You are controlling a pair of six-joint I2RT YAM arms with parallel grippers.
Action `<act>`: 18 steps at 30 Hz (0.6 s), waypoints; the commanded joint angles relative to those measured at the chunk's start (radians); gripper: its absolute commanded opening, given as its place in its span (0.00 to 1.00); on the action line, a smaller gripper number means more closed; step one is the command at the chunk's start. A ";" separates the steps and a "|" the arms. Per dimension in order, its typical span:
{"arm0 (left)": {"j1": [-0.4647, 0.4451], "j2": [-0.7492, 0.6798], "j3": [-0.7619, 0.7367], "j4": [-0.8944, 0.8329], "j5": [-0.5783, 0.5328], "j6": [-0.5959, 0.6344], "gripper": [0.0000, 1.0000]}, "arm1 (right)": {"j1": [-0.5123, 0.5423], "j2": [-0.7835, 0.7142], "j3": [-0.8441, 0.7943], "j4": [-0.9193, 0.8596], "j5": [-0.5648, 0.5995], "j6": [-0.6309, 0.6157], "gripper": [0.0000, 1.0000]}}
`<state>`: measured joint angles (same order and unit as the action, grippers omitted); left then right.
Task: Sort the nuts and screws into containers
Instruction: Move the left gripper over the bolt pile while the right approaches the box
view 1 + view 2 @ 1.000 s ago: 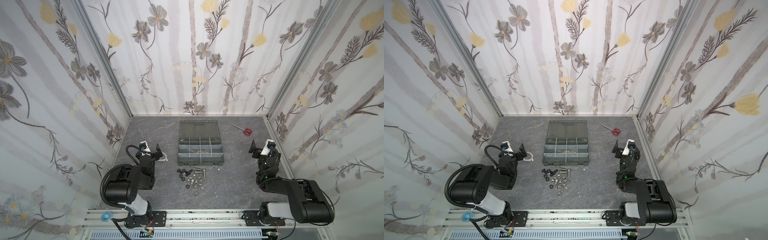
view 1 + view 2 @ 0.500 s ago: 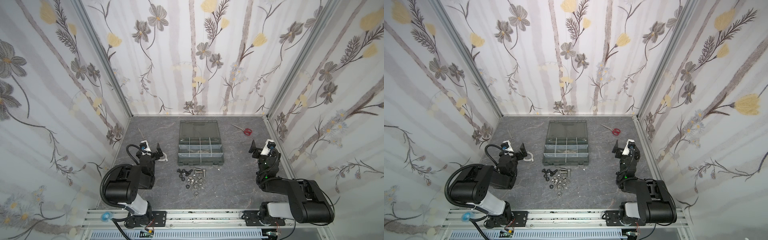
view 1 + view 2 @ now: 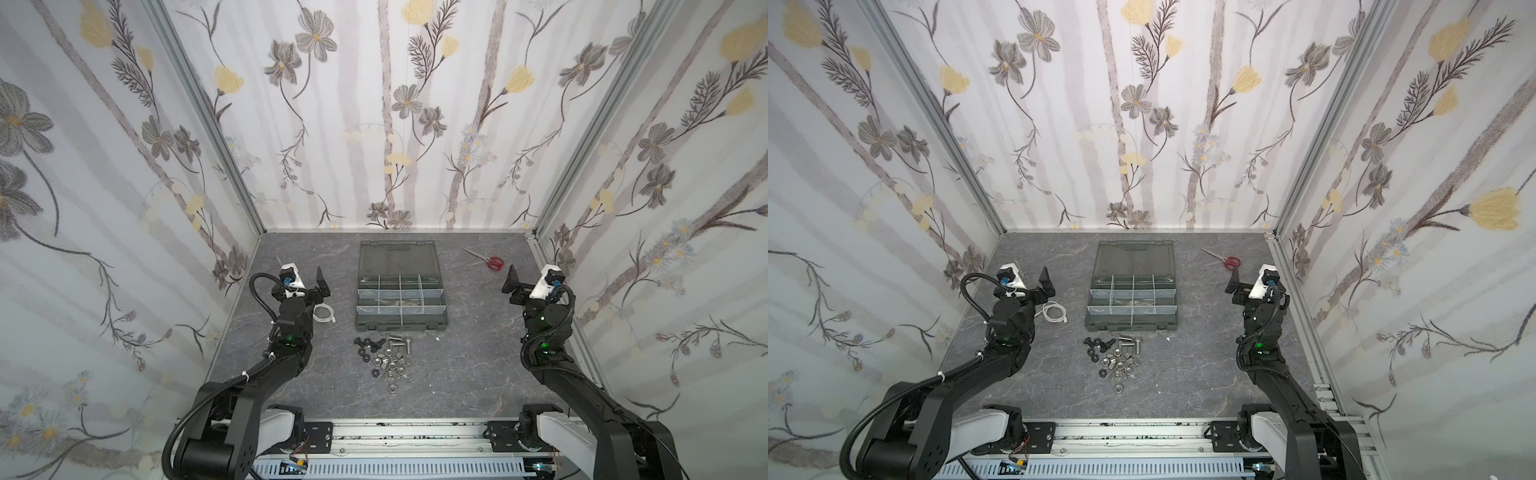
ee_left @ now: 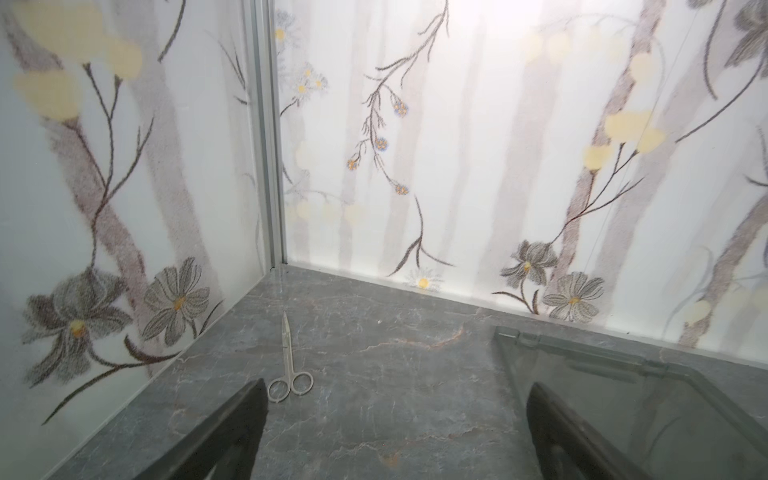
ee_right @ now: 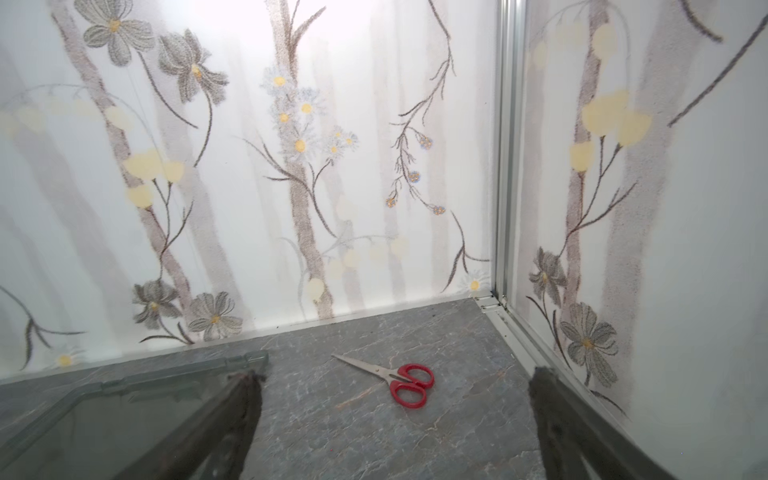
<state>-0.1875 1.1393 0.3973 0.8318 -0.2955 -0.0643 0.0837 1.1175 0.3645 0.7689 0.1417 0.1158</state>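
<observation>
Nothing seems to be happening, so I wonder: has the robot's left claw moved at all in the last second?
Yes. The left gripper has moved a little forward, toward the rear wall, level with the grey case and just above the white cable in a top view.

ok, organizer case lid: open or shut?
Open. The lid lies folded back toward the rear wall, and the compartments with pale dividers are exposed in both top views.

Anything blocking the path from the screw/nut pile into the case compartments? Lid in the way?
Nothing visible does. The lid lies open, folded back behind the compartments. The pile sits just in front of the case, with only its low front wall between. The left tool and right tool are open, off to the sides.
</observation>
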 commanded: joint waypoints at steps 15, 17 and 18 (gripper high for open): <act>-0.291 -0.258 -0.071 -0.687 0.236 -0.525 0.93 | 0.429 -0.101 0.107 -0.592 -0.052 0.222 1.00; -0.321 -0.213 -0.071 -0.691 0.233 -0.562 0.90 | 0.458 -0.074 0.103 -0.568 -0.105 0.240 1.00; -0.334 -0.185 -0.072 -0.691 0.238 -0.589 0.89 | 0.475 -0.059 0.103 -0.559 -0.122 0.249 1.00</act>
<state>-0.4969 0.9119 0.3286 0.1539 -0.0669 -0.5438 0.5293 1.0317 0.4656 0.1833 0.0727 0.3141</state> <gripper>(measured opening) 0.893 0.996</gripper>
